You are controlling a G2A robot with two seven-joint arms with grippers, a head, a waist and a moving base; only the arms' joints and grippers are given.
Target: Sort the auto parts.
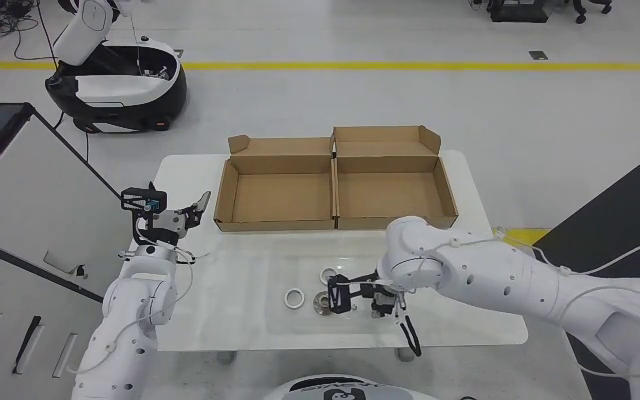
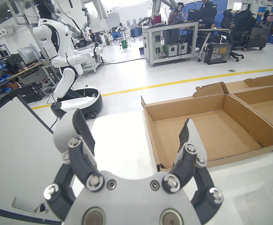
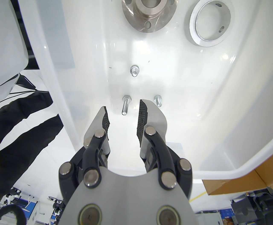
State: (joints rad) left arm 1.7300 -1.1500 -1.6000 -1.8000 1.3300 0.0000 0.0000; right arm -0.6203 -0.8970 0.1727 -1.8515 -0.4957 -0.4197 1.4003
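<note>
The right gripper [image 3: 123, 106] hangs low over the white worktop [image 3: 192, 95], jaws narrowly parted and holding nothing. Three short silver bolts lie ahead. The first bolt [image 3: 125, 104] is in line with the gap between the jaws, the second bolt [image 3: 158, 100] is just outside one jaw, and the third bolt [image 3: 134, 70] is a little beyond. Farther on sit one grey metal flange [image 3: 149, 12], partly cut off, and two pale rings, the nearer ring [image 1: 328, 273] and the farther ring [image 1: 293, 298]. The left gripper [image 2: 133, 119], jaws wide and empty, faces two open cardboard boxes, the nearer box [image 1: 275, 163] and the farther box [image 1: 385, 160].
</note>
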